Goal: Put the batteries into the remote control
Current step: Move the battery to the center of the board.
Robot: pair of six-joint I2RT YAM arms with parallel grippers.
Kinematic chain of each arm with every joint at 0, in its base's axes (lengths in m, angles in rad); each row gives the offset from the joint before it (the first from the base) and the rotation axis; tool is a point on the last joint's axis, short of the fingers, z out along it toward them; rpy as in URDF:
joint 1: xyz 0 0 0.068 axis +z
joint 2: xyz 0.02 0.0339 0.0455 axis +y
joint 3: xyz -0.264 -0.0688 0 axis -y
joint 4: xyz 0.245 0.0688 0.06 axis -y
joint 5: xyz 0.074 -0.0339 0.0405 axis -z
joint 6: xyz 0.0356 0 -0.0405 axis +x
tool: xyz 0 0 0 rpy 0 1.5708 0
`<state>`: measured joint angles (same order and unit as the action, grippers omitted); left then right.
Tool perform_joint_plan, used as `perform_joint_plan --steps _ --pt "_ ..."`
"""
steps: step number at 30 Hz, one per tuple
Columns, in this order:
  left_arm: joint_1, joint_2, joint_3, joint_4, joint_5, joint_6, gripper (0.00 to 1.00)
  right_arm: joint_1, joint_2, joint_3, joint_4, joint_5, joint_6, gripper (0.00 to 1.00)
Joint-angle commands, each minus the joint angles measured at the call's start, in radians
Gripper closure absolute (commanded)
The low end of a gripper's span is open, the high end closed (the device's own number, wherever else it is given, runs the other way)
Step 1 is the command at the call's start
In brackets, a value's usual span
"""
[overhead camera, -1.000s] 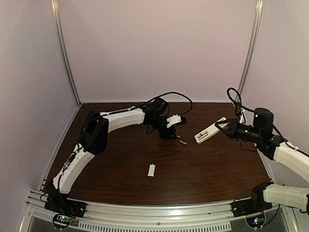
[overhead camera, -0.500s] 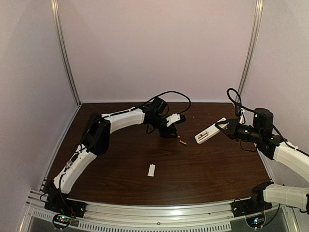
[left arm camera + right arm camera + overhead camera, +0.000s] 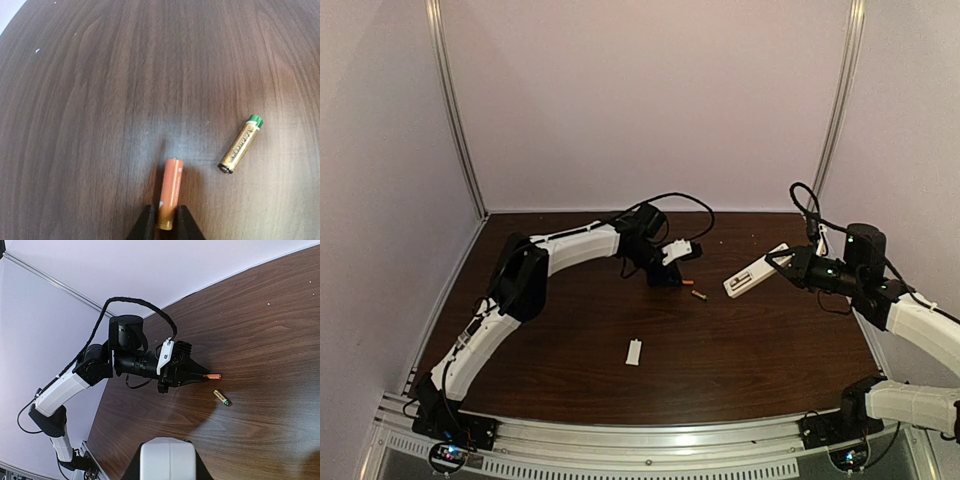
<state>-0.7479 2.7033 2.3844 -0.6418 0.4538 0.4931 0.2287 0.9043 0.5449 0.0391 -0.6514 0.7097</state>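
Observation:
My left gripper (image 3: 166, 222) is shut on the rear end of an orange battery (image 3: 170, 190), which sticks forward out of the fingers, low over the dark wood table (image 3: 75, 125). From the top view, this gripper (image 3: 680, 277) sits mid-table with the orange battery (image 3: 688, 281) at its tip. A second, gold battery with a green end (image 3: 241, 144) lies loose just to the right (image 3: 698, 295). My right gripper (image 3: 786, 262) is shut on the white remote control (image 3: 750, 274), held off the table at the right; its white end (image 3: 165, 457) fills the bottom of the right wrist view.
A small white cover plate (image 3: 634, 351) lies on the table nearer the front, left of centre. The left arm (image 3: 100, 365) stretches in from the left. Pale booth walls and metal posts (image 3: 455, 110) close the back and sides.
The left jaws have closed onto the orange battery, which now shows at the fingertips. The right arm and the remote have not moved.

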Motion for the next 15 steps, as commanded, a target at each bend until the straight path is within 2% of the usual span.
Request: perform_joint_plan --steps 1,7,9,15 --pt "0.004 0.016 -0.016 -0.072 0.011 0.023 0.89 -0.008 -0.004 0.006 0.003 -0.013 0.000 1.00" --pt "0.024 -0.057 -0.134 -0.054 -0.027 -0.036 1.00 -0.009 -0.007 0.010 0.008 -0.022 0.007 1.00" --pt "0.042 -0.099 -0.200 -0.054 -0.038 -0.075 1.00 -0.008 -0.006 0.011 0.011 -0.024 0.008 1.00" --pt "0.059 -0.292 -0.533 -0.064 -0.176 -0.180 1.00 -0.008 0.010 -0.003 0.056 -0.051 0.031 1.00"
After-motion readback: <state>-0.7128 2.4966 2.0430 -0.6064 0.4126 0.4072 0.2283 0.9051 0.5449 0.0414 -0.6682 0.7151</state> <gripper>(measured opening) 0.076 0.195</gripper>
